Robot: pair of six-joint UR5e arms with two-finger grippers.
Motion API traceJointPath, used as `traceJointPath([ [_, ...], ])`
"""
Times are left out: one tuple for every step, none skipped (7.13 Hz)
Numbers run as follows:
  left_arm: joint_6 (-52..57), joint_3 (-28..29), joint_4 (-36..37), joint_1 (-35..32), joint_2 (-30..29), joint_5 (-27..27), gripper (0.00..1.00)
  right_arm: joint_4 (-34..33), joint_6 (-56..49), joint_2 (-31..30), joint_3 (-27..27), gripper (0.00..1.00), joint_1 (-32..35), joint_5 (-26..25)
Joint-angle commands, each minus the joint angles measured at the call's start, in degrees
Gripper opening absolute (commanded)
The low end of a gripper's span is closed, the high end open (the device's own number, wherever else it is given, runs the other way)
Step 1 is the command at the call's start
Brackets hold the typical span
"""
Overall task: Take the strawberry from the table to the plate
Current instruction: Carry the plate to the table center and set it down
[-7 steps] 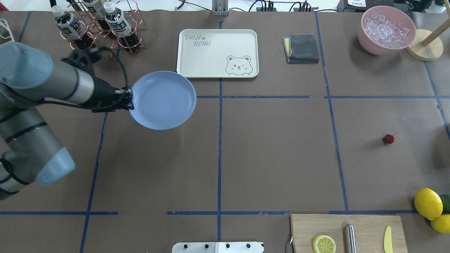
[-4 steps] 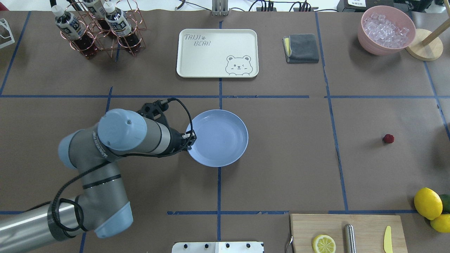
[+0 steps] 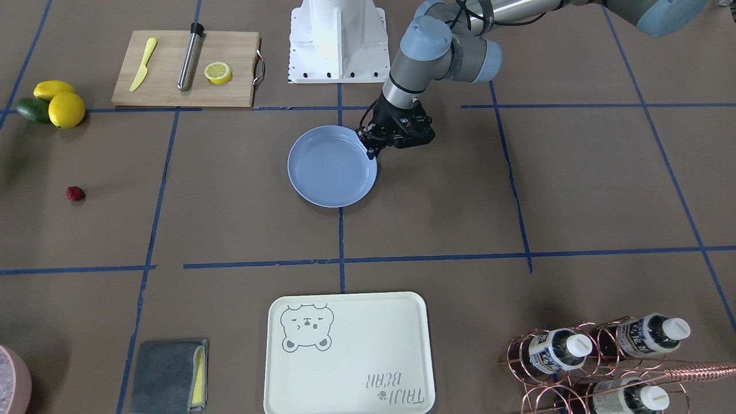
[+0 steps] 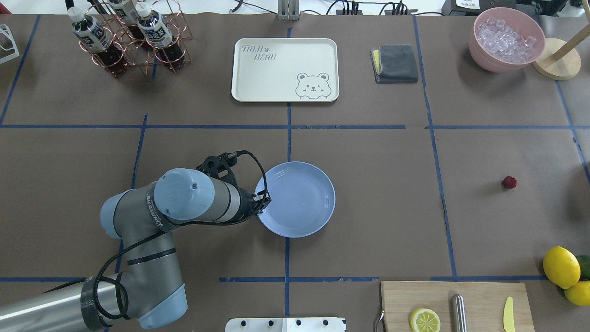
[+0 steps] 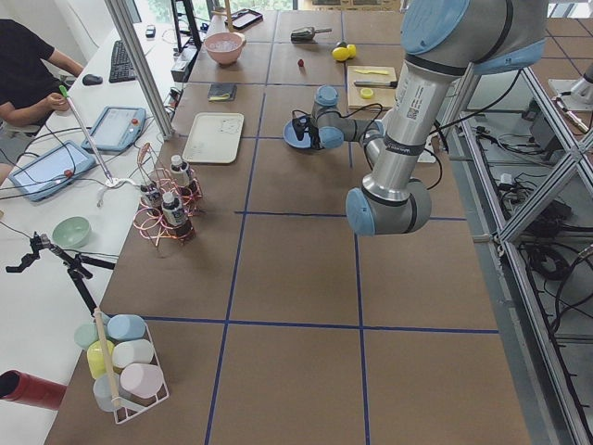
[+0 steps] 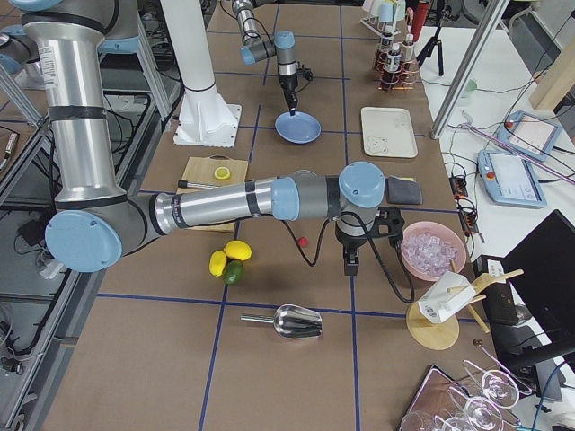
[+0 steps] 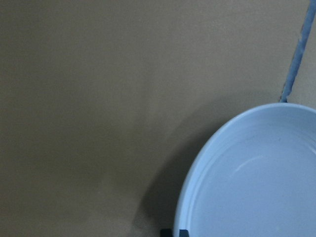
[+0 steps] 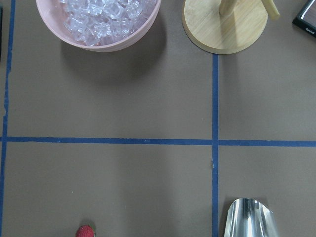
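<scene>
The light-blue plate (image 4: 297,199) (image 3: 330,167) is at the middle of the brown table (image 4: 368,221). My left gripper (image 4: 263,203) (image 3: 371,150) is shut on its left rim; the left wrist view shows the rim (image 7: 256,187) close up. I cannot tell whether the plate rests on the table or hangs just above it. The dark-red strawberry (image 4: 509,182) (image 3: 75,193) (image 8: 85,231) lies alone on the table far to the right. My right gripper (image 6: 350,265) hangs a little beyond the strawberry (image 6: 305,241); I cannot tell whether it is open or shut.
A cream bear tray (image 4: 286,69) and a grey cloth (image 4: 396,63) lie at the back. A bottle rack (image 4: 129,37) stands back left, a pink bowl of ice (image 4: 484,57) back right. Lemons (image 4: 561,266), a cutting board (image 4: 479,295) and a metal scoop (image 6: 292,321) lie at the front right.
My left arm has carried the plate from beside the tray at the back left to the table's middle, nearer the robot and further right. The strawberry has not moved.
</scene>
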Motion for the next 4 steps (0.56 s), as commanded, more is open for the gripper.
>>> traceJointPath([
  [3.4,-0.2,0.0,-2.5,0.7,-0.4,0.03,0.0,0.0,0.0,0.0,1.0,-0.3,0.0],
  [3.5,-0.2,0.0,-2.5,0.7,-0.4,0.34,0.0,0.0,-0.1,0.0,1.0,-0.6,0.0],
  [3.4,-0.2,0.0,-2.4,0.9,0.1,0.99,0.0,0.0,-0.1,-0.1,1.0,-1.1,0.0],
  [3.4,-0.8,0.0,-2.6,1.0,0.1,1.0,0.0,0.0,-0.1,0.0,1.0,-1.9,-0.1],
])
